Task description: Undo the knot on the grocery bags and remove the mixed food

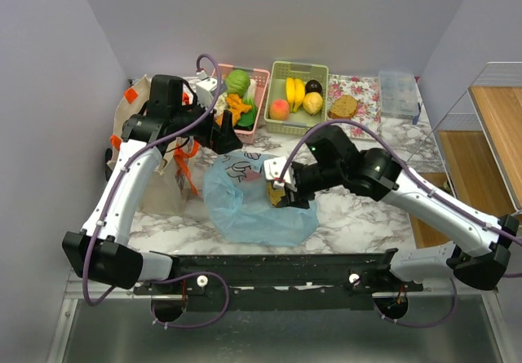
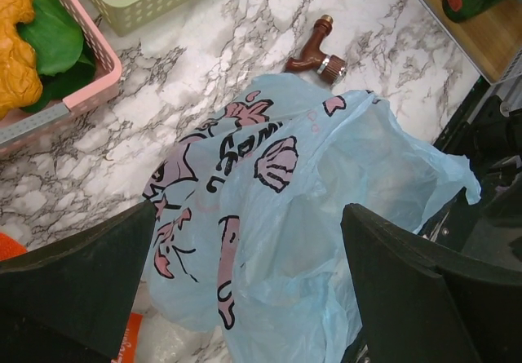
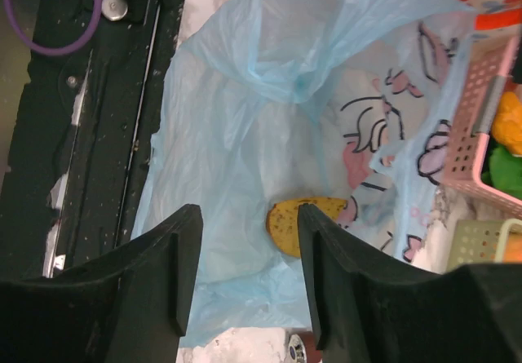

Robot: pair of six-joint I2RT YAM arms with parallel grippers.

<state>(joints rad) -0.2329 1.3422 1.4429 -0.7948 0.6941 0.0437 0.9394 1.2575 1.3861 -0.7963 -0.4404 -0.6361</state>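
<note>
The light blue bag lies crumpled at the table's middle with its mouth open; no tied knot shows. In the right wrist view a speckled brownish-orange piece lies inside the bag. My right gripper is half open and closing on it, and is over the bag in the top view. My left gripper is open and empty above the bag's printed side, and near the pink basket in the top view. The cabbage and orange pieces are in the pink basket. The peach is in the green basket.
The pink basket and green basket stand at the back, the latter with bananas. A bread slice lies on a floral cloth. The beige tote stands at the left. A small brown tap-shaped piece lies beside the bag.
</note>
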